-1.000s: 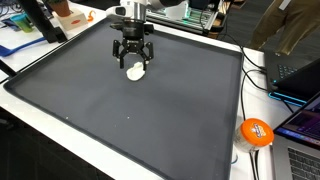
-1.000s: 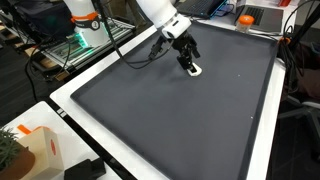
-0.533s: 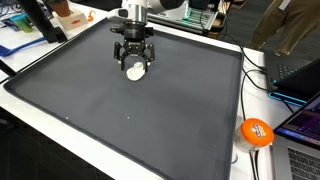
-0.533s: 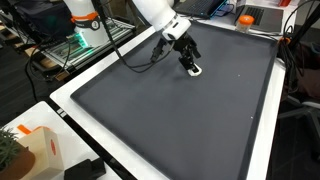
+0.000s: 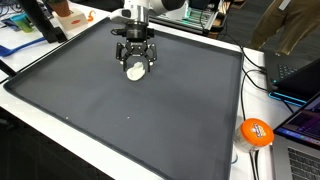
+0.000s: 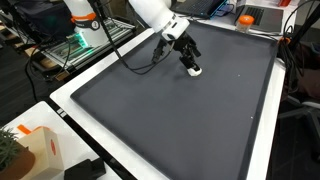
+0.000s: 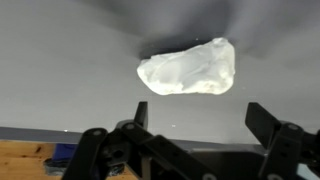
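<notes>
A white, lumpy object (image 5: 135,71) lies on the dark grey mat (image 5: 120,120) near its far side. It shows in both exterior views and fills the upper middle of the wrist view (image 7: 188,68). My gripper (image 5: 133,62) hangs just above it, tilted well off straight down, with the lump below the gap between the black fingers (image 7: 266,120). The jaws stand wide open and hold nothing. In an exterior view the gripper (image 6: 189,60) partly covers the white object (image 6: 196,70).
A white border (image 5: 200,150) frames the mat. A jar with an orange lid sits off the mat beside laptops (image 5: 298,75) and cables. A cardboard box (image 6: 35,150) stands at one corner, and clutter lines the far edge.
The gripper has moved a little sideways above the white object, still open. The object has not moved.
</notes>
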`<state>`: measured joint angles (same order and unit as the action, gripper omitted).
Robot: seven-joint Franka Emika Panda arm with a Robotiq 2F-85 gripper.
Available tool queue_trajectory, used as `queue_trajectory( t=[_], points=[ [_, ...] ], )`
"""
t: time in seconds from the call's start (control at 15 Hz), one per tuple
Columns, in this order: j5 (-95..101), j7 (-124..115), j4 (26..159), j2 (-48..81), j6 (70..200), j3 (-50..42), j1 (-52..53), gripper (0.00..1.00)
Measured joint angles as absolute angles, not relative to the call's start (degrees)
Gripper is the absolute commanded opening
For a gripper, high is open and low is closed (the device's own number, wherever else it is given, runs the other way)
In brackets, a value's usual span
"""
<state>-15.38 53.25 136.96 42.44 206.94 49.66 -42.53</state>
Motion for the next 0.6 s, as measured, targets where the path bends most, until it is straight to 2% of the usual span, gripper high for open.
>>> queue_trajectory(
  t=[0.47, 0.6],
  points=[
    [-12.7, 53.2, 138.3, 43.3, 209.8, 51.3, -44.6, 1.00],
    [-4.4, 46.5, 138.4, 42.7, 209.9, 48.7, -43.7, 1.00]
  ],
)
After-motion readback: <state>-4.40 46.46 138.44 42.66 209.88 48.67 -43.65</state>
